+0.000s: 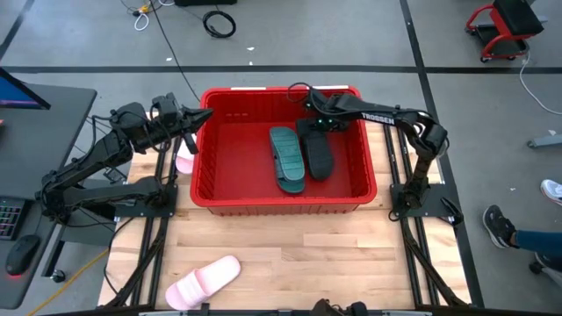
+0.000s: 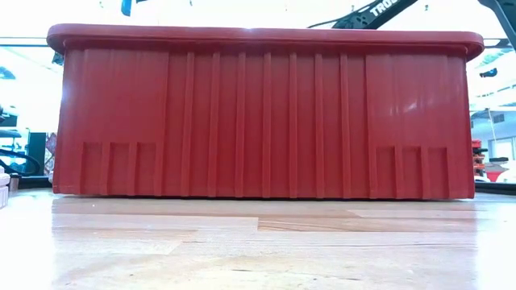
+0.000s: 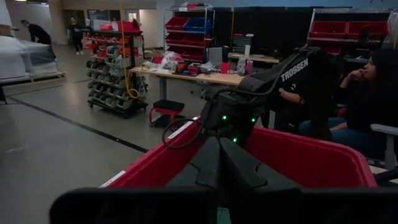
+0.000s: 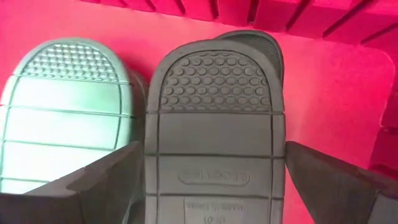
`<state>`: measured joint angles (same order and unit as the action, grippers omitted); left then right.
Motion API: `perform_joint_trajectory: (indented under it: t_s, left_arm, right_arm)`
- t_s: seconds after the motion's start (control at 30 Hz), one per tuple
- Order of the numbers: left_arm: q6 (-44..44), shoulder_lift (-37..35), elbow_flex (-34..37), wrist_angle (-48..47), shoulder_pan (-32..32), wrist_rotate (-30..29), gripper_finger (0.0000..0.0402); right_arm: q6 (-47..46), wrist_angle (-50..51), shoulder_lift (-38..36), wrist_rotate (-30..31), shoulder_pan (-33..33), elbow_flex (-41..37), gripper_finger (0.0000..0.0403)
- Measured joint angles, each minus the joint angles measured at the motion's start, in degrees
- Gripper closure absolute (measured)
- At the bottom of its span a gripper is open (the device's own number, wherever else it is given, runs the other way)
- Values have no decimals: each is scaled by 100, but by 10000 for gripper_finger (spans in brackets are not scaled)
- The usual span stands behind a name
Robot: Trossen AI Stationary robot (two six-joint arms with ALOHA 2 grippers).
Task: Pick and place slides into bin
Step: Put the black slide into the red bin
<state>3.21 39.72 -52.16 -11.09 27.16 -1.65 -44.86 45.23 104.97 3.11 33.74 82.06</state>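
The red bin (image 1: 283, 204) stands in the middle of the table. A teal slide (image 1: 287, 158) and a black slide (image 1: 318, 154) lie sole-up side by side on its floor. In the right wrist view the black slide (image 4: 214, 112) rests on another dark slide (image 4: 255, 38) beneath it, with the teal slide (image 4: 65, 106) beside it. My right gripper (image 4: 214, 180) is open low inside the bin, one finger on each long side of the black slide. My left gripper (image 1: 190, 119) is shut and empty, just outside the bin's left rim. A pale pink slide (image 1: 204, 283) lies on the table near the front left. My right gripper comes at the black slide from above, its fingers (image 4: 106, 180) standing along the slide's two long edges (image 4: 152, 155). I cannot tell whether they touch it. The slide lies flat, sole up, in the bin.
Another pale pink thing (image 1: 183, 163) lies on the table against the bin's left wall, under my left arm. In the low view the bin's near wall (image 2: 258, 121) fills the picture. People sit and stand in the room beyond the table (image 3: 373, 93). Bare wood lies in front of the bin.
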Motion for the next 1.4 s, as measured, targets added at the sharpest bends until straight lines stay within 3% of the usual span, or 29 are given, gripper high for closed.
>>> perform_joint_trajectory:
  t_s: [0.43, 0.7, 0.8, 0.93, 1.23, 1.4]
  left_arm:
    - [-241, 2, 0, -132, 4, -77, 383]
    - [-390, 2, 0, -754, 7, -325, 394]
    - [-390, 2, 0, -821, 7, -323, 393]
    - [-392, 2, 0, -748, 7, -350, 384]
    - [-390, 2, 0, -680, 7, -352, 396]
    - [-389, 2, 0, -680, 7, -356, 385]
  right_arm:
    - [371, -33, -180, 141, 35, 4, 8]
    - [878, -31, -722, 54, 19, 7, 25]
    - [693, -30, -826, -94, -13, 13, 56]
    - [573, -28, -807, 24, -25, 11, 126]
    - [457, -33, -638, 838, -87, 11, 272]
    - [446, 14, -424, 321, -96, 11, 314]
